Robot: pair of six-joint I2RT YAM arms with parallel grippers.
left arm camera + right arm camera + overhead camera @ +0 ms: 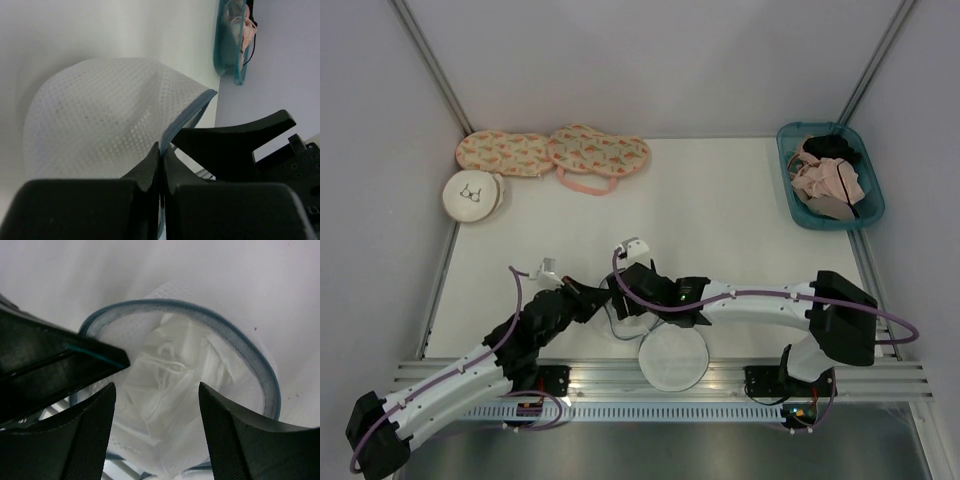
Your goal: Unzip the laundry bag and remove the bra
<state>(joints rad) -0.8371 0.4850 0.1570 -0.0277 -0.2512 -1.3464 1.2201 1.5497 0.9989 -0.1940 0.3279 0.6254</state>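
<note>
Right wrist — bra [162, 365] in bag [175, 305], beyond hand [156, 387]

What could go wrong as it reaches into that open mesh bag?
1. The open right fingers hang over the bra inside the laundry bag; closing, they might catch mesh too and drag the bag along.
2. The left fingers pinch only the thin zipper rim; it could slip and the mouth fall shut.
</note>
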